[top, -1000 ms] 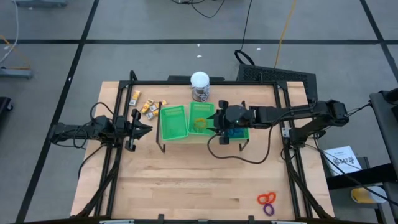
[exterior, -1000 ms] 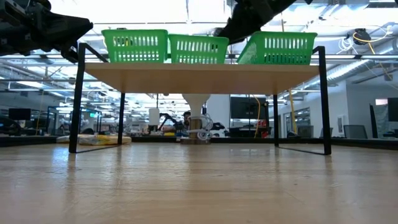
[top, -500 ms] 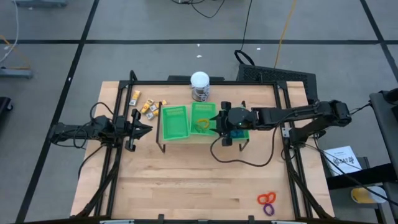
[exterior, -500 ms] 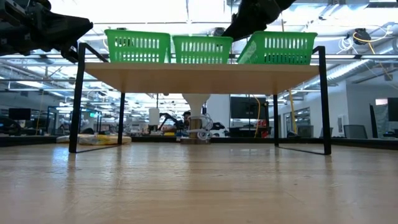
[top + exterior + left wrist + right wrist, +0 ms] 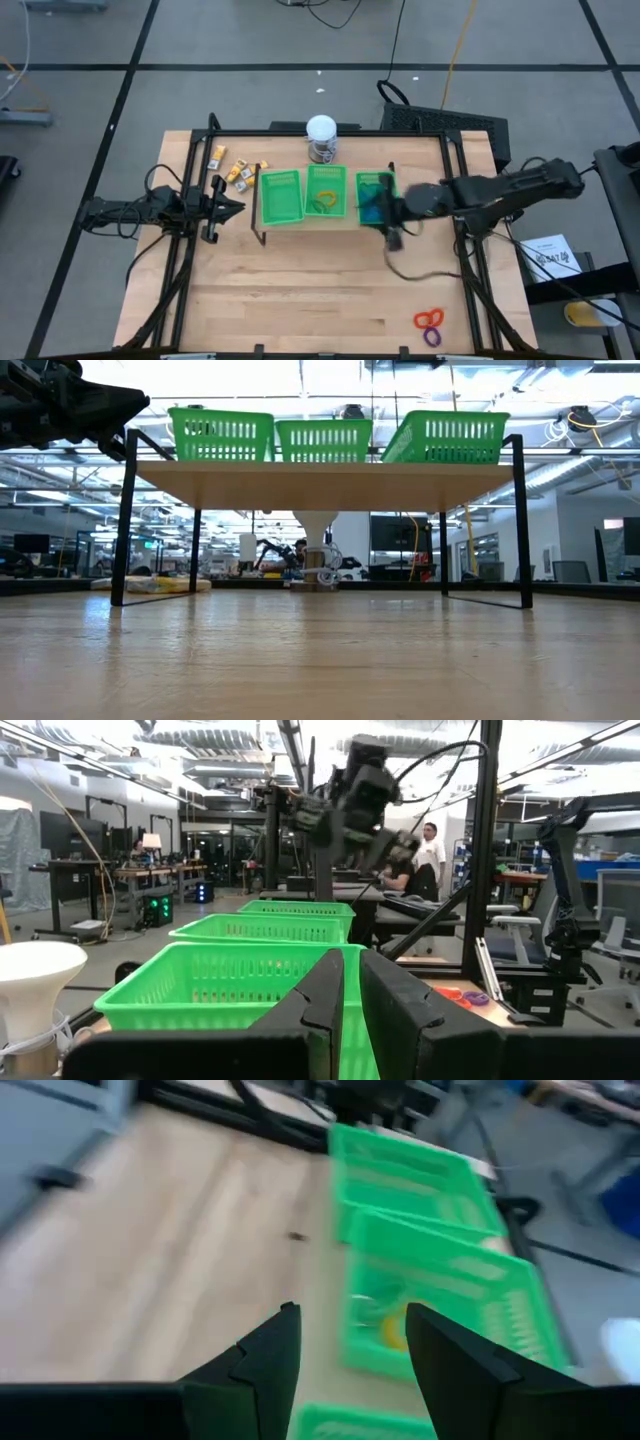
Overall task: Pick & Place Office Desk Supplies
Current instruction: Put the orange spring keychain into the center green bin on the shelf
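Note:
Three green baskets stand on a small raised shelf (image 5: 320, 472) mid-table. An orange ring (image 5: 321, 204) lies in the middle basket, and blue loops (image 5: 373, 210) lie in the right one. My right gripper (image 5: 388, 215) hovers open over the right basket with nothing between its fingers (image 5: 270, 1355). Small yellow-and-white pieces (image 5: 236, 171) lie on the table left of the baskets. An orange and a purple ring (image 5: 430, 325) lie near the front right corner. My left gripper (image 5: 230, 207) waits shut at the table's left.
A white-topped round jar (image 5: 321, 137) stands behind the baskets, near the far edge. Black frame rails (image 5: 190, 260) run along both sides of the table. Bare wood (image 5: 320, 290) stretches in front of the shelf. A person (image 5: 432, 845) shows in the room beyond.
My right gripper has drawn back from over the middle basket toward the table's right edge and has risen, leaving the low view upward. The orange ring stays in the middle basket.

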